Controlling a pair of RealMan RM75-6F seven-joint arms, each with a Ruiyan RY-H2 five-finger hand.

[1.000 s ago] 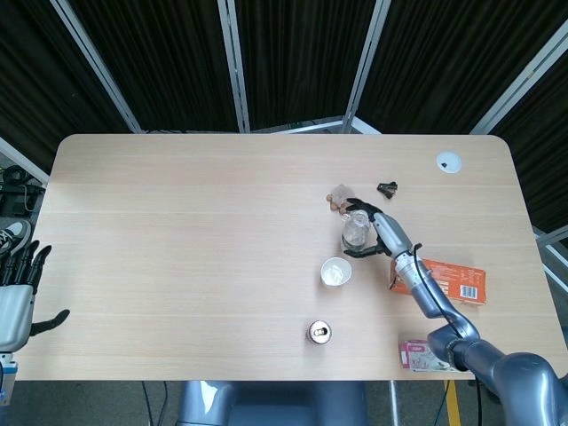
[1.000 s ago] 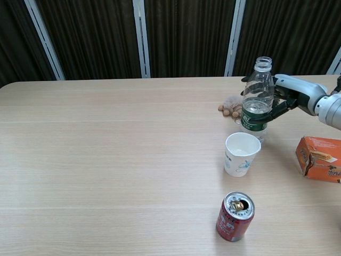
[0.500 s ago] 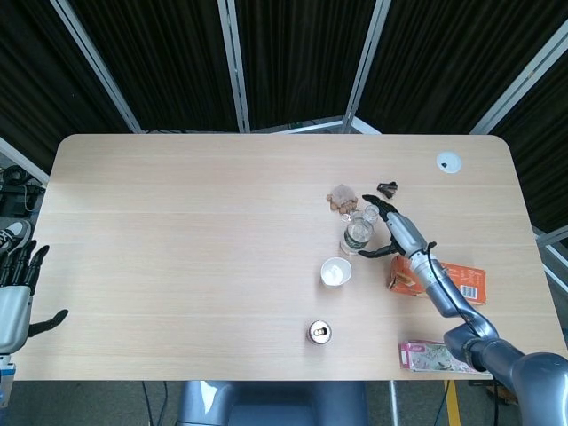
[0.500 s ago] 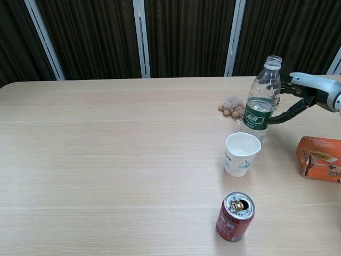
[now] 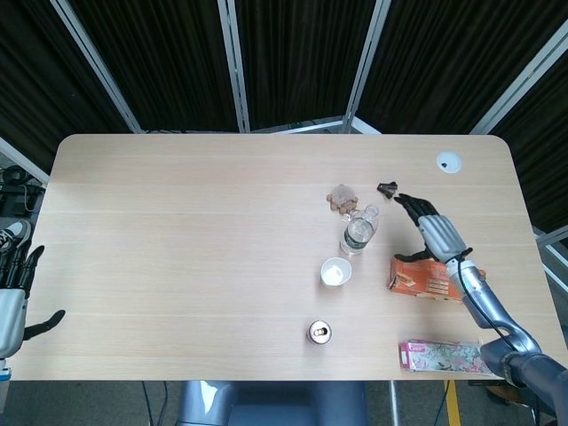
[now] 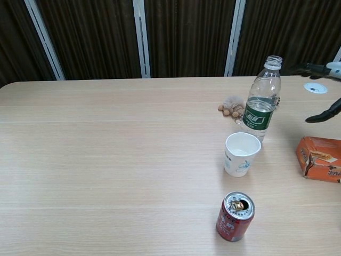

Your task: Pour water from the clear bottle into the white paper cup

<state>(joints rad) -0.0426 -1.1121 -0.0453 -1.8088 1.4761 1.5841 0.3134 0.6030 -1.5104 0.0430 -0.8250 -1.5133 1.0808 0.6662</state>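
Note:
The clear bottle (image 5: pixel 357 232) (image 6: pixel 261 101), uncapped with a green label, stands upright on the table just behind the white paper cup (image 5: pixel 335 272) (image 6: pixel 241 153). My right hand (image 5: pixel 435 231) hangs open to the right of the bottle, apart from it and above the orange box; in the chest view only its dark fingertips (image 6: pixel 322 113) show at the right edge. My left hand (image 5: pixel 12 297) is open off the table's left edge, far from both objects.
A red drink can (image 5: pixel 319 333) (image 6: pixel 235 216) stands in front of the cup. An orange box (image 5: pixel 437 278) (image 6: pixel 320 159) lies to the right, a pink packet (image 5: pixel 441 357) near the front right edge. A small brown toy (image 5: pixel 341 197) (image 6: pixel 230 106) sits behind the bottle.
My right hand let go of the bottle and drew away to the right. The bottle now stands alone on the table. The left hand barely shifted.

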